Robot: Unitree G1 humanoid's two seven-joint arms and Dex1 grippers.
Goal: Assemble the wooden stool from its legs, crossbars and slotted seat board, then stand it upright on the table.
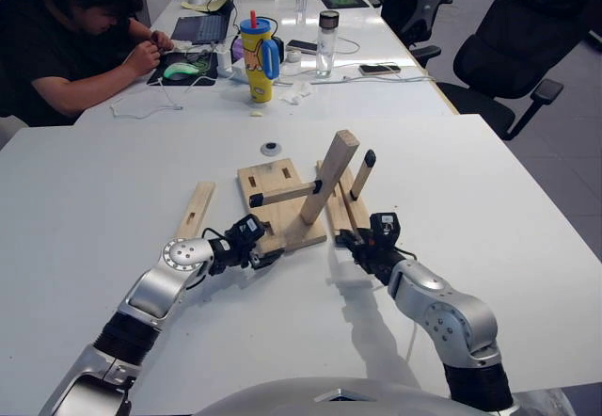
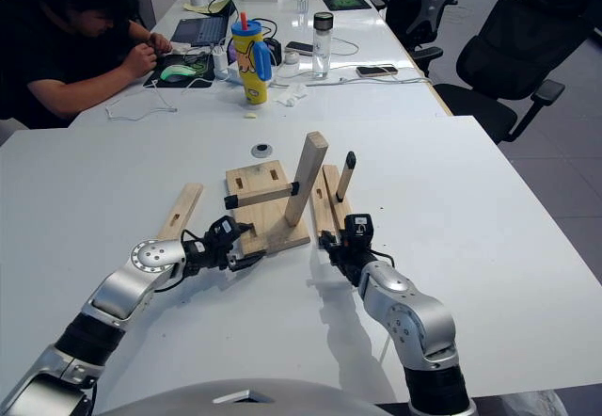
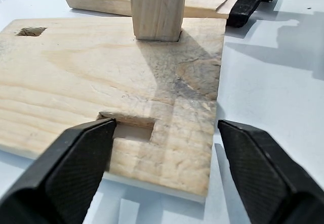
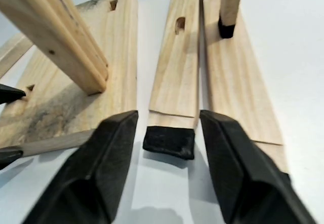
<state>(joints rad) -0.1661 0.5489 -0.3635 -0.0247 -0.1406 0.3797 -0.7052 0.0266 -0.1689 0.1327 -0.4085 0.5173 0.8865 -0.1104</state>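
Left gripper (image 3: 166,127), spread wide, straddles the seat board's (image 3: 101,67) corner; right gripper (image 4: 168,116), likewise spread, flanks a leg's (image 4: 174,77) capped end.

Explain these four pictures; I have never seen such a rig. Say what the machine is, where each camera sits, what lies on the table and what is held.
It is a humanoid robot with two arms ending in two-fingered hands. The two wide pictures come from cameras in its head, looking down over the arms; the two close-ups from cameras on its wrists. On the table lies a slotted seat board, with one leg standing tilted in it and a crossbar stuck into that leg. Two more legs lie right of the board, a second crossbar standing in one; a fourth leg lies at the left. The left hand is open at the board's near corner. The right hand is open around a lying leg's black end. Nothing is held.
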